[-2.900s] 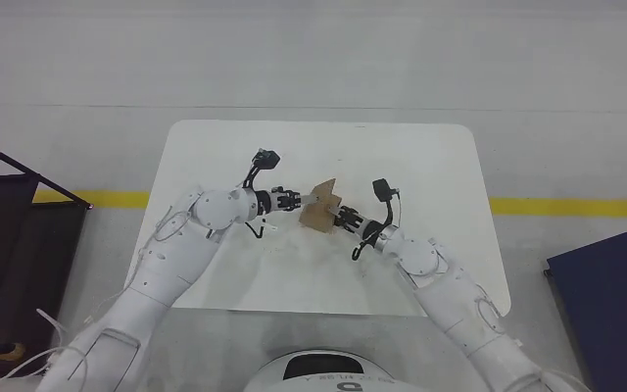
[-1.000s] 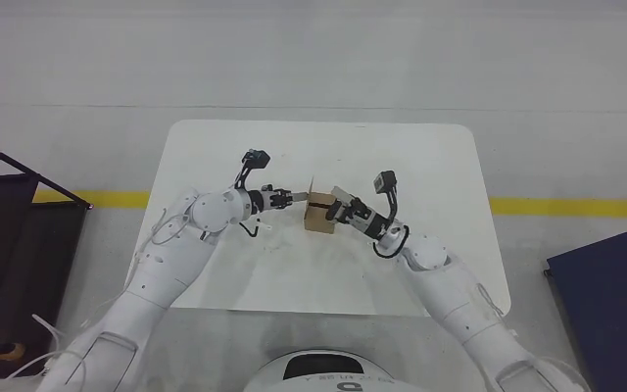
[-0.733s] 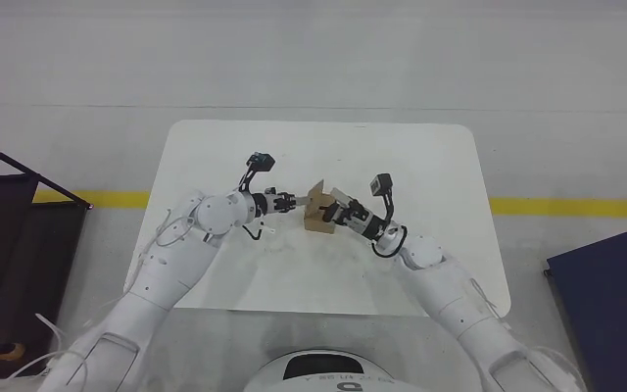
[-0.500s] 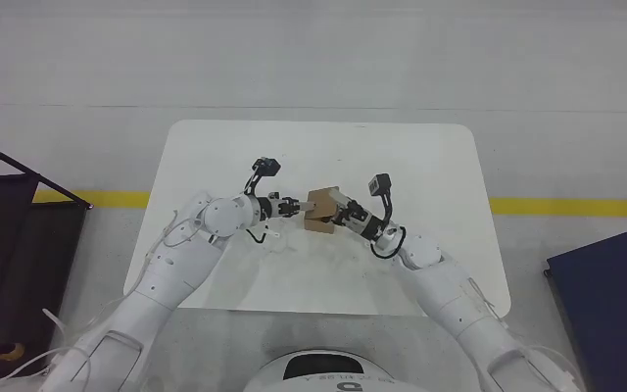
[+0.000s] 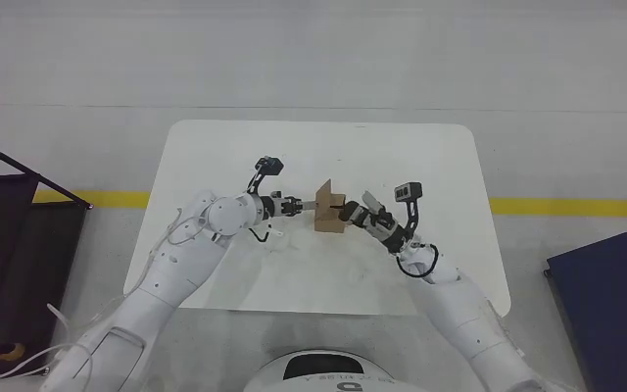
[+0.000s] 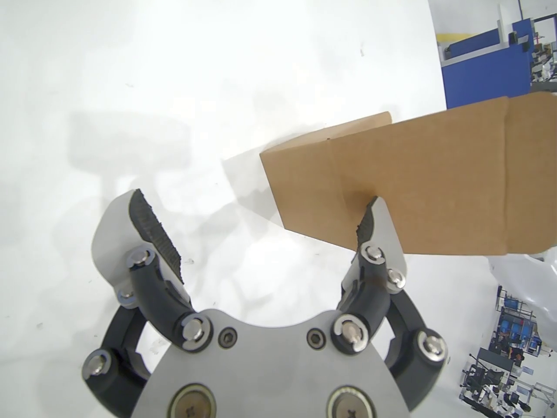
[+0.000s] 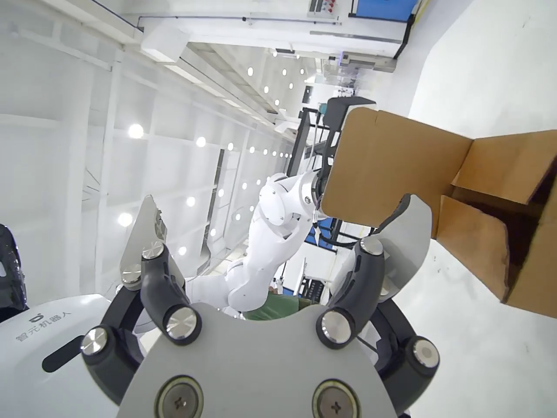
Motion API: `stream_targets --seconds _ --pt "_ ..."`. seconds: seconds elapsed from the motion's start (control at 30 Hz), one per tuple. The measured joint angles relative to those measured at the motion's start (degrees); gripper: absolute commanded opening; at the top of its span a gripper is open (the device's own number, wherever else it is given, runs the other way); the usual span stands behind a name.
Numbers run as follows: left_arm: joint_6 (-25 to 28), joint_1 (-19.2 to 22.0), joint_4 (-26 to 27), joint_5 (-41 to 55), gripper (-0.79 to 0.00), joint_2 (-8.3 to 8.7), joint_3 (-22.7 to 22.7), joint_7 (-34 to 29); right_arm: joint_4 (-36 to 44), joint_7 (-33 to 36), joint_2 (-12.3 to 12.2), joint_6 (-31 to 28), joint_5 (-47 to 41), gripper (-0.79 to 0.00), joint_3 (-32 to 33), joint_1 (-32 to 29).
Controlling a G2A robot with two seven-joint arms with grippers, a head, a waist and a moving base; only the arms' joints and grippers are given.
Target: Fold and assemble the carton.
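From the top view, the brown carton [image 5: 330, 204] stood near the middle of the white desk [image 5: 421, 157], one flap raised on the side toward the left arm [image 5: 220, 216]. That arm lay just beside the carton on one side and the right arm [image 5: 411, 245] just beside it on the other, so the carton sat between the two sets of jaws.

In the left wrist view, the left jaws were spread wide and held nothing. One fingertip [image 6: 370, 219] lay against the plain side wall of the carton [image 6: 413, 193] and seemed to touch it, while the other finger [image 6: 152, 228] hung apart over the bare desk [image 6: 217, 45].

In the right wrist view, the right jaws were likewise wide and empty. One finger [image 7: 409, 224] sat at the edge of a flap of the carton [image 7: 391, 163]; whether it touched could not be told. The carton's open end faced this camera, its inner flaps partly folded inward, resting on the desk [image 7: 470, 350]. The left arm [image 7: 278, 215] showed behind the carton.
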State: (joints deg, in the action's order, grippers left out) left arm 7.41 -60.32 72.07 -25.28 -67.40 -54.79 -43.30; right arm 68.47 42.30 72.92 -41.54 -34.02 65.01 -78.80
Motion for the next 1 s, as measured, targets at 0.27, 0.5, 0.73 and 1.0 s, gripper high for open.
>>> stream_targets --seconds 0.27,0.5,0.73,1.0 --pt "0.1 0.1 0.3 -0.1 0.000 -0.07 -0.2 -0.1 -0.1 -11.4 -0.3 8.8 11.3 0.000 1.1 -1.3" --pt "-0.2 0.2 0.1 -0.6 0.000 -0.19 0.1 -0.2 -1.6 -11.0 1.1 10.7 12.1 0.000 -3.9 2.3" --pt "-1.1 0.7 -0.3 -1.0 0.000 -0.23 0.2 -2.3 -4.0 -10.2 2.0 10.0 11.5 0.000 -6.0 4.3" --pt "-1.9 1.1 -0.8 -2.6 0.000 -0.38 0.8 -2.6 -4.8 -8.5 1.8 9.9 12.1 0.000 -5.4 4.0"
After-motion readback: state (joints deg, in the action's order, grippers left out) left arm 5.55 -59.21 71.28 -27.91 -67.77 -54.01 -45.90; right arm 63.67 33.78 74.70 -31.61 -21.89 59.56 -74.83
